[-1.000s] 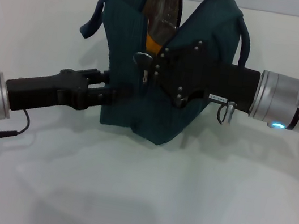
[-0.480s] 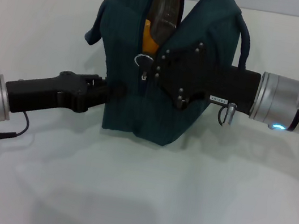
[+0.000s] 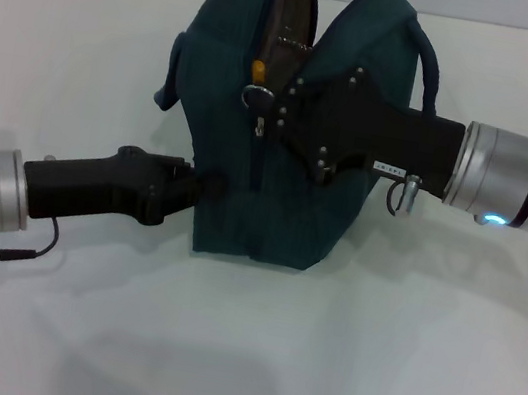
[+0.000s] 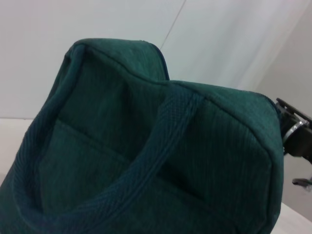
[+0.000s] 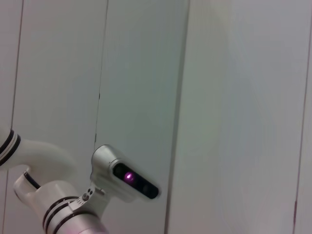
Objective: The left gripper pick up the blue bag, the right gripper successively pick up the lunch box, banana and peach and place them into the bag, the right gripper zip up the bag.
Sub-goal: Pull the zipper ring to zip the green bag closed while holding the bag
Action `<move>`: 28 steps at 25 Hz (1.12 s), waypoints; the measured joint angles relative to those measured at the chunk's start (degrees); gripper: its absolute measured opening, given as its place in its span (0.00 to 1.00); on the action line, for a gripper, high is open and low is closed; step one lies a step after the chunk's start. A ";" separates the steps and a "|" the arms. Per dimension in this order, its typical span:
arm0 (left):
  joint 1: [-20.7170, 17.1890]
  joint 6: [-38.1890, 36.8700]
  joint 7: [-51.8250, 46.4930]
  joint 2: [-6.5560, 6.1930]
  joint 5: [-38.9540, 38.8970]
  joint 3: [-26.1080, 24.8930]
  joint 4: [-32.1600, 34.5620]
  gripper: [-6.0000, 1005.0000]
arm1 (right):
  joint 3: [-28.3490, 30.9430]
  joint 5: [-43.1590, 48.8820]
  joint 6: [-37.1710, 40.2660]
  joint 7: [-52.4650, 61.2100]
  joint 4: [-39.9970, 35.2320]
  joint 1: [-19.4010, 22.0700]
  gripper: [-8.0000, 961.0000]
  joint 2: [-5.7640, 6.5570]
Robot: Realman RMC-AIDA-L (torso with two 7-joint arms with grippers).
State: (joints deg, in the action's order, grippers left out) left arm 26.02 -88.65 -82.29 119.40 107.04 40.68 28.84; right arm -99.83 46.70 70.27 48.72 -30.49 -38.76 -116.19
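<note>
table (image 3: 336,372): white, bore the bag.
bag (image 3: 274,199): upright at centre, zip part open, some orange showing inside.
right gripper (image 3: 264,106): at the zip pull, grip not discernible; could slip off.
left gripper (image 3: 207,184): pressed at bag's side, clamp not discernible; bag could tip.

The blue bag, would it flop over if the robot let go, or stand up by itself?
Probably it would sag some. The blue bag looks like soft ribbed cloth, and its handle droops. Its flat base rests on the table, so it may well stay up. The left gripper presses its side and the right gripper is at the zipper.
</note>
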 joint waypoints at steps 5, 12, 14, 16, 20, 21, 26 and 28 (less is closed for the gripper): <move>-0.50 0.00 0.99 0.02 0.42 1.22 -0.02 0.12 | 0.25 -1.35 0.11 -0.02 -0.02 0.07 0.01 0.00; -1.25 -0.34 1.92 0.10 1.63 1.32 -0.02 0.09 | 0.33 -2.38 0.30 -0.26 -0.30 0.43 0.01 0.00; -1.57 -0.61 2.10 0.18 0.19 1.03 -0.06 0.09 | 0.34 -2.44 0.32 -0.31 -0.34 0.45 0.01 0.00; -2.07 -1.13 2.19 0.21 -2.31 0.92 -0.12 0.08 | 0.30 -2.45 0.32 -0.32 -0.23 0.45 0.01 0.00; -2.71 -2.73 3.01 0.06 -5.78 0.92 -0.17 0.08 | 0.30 -2.45 0.39 -0.32 0.05 0.53 0.01 0.01; -2.72 -2.93 2.99 0.01 -5.97 0.79 -0.18 0.08 | 0.27 -2.45 0.39 -0.32 0.10 0.55 0.01 0.03; -2.73 -3.41 2.72 -0.03 -6.32 0.06 -0.19 0.27 | 0.03 -2.40 0.39 -0.38 0.18 0.56 0.01 0.02; -2.74 -4.29 2.51 0.00 -7.32 0.04 -0.19 0.35 | -0.02 -2.27 0.45 -0.38 0.18 0.55 0.01 0.01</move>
State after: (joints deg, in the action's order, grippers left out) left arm 23.28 -92.94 -79.78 119.40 99.72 40.72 28.65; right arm -99.85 44.43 70.72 48.33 -30.31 -38.21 -116.19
